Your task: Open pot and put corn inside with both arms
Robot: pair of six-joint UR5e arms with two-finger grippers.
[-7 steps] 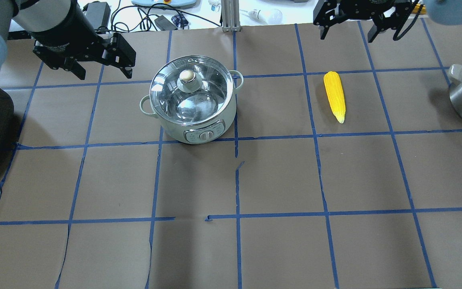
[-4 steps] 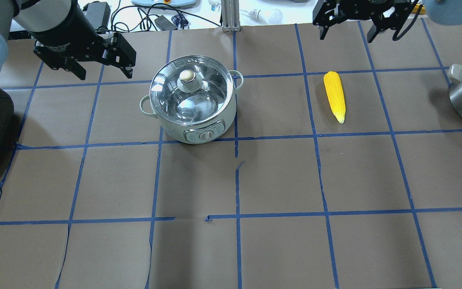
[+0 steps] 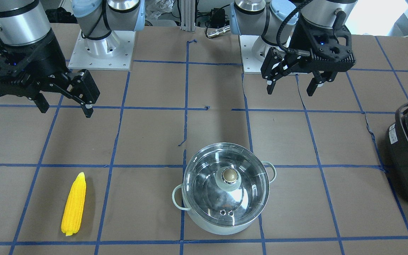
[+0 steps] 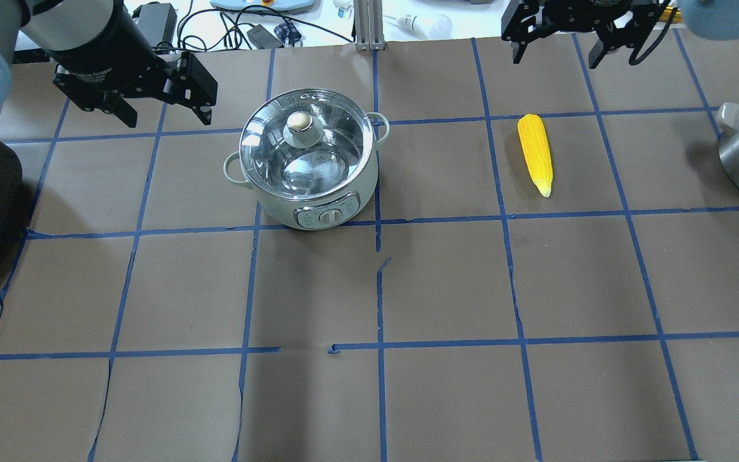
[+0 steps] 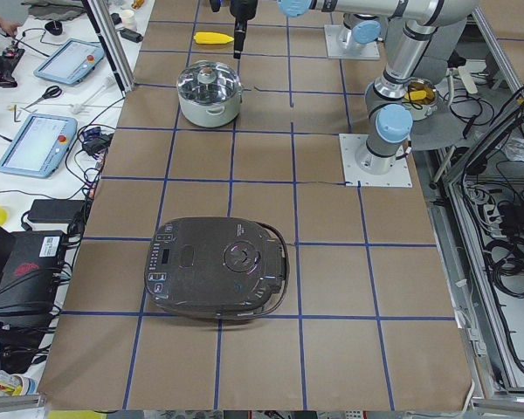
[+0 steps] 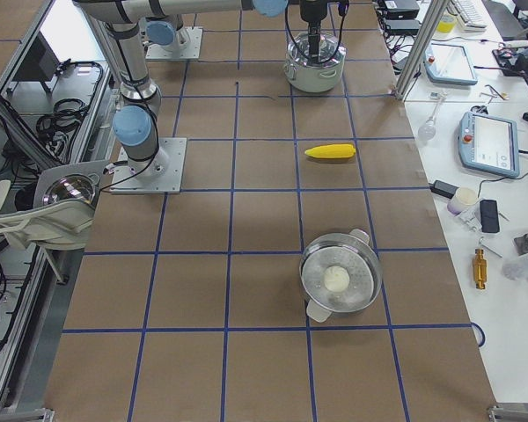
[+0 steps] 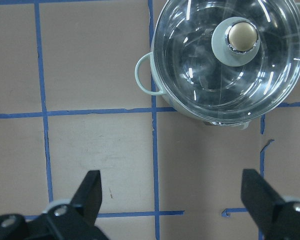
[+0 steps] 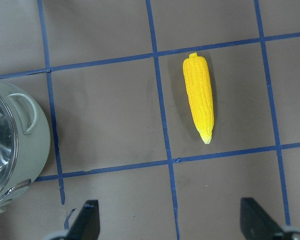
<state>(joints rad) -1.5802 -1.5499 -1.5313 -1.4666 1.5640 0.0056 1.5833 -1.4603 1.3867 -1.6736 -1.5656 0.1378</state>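
- Bench (image 4: 446, 282): carries pot (image 4: 280, 208) and corn (image 4: 535, 154), well apart.
- Left end effector (image 4: 169, 120): upper left of overhead view, pointing down, wide, empty.
- Right end effector (image 4: 555, 61): top right, likewise wide, empty.
- Pot: upper centre-left, lid (image 4: 328, 151) on.
- Corn: upper right, lying flat.
- Knob (image 4: 299, 122): I'd centre the left jaws over it, descend straight, then lift vertically.

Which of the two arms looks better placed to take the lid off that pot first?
The left. Its open left gripper hovers right beside the pot, and its wrist view shows the lid knob. The right gripper hangs by the corn, farther from the pot.
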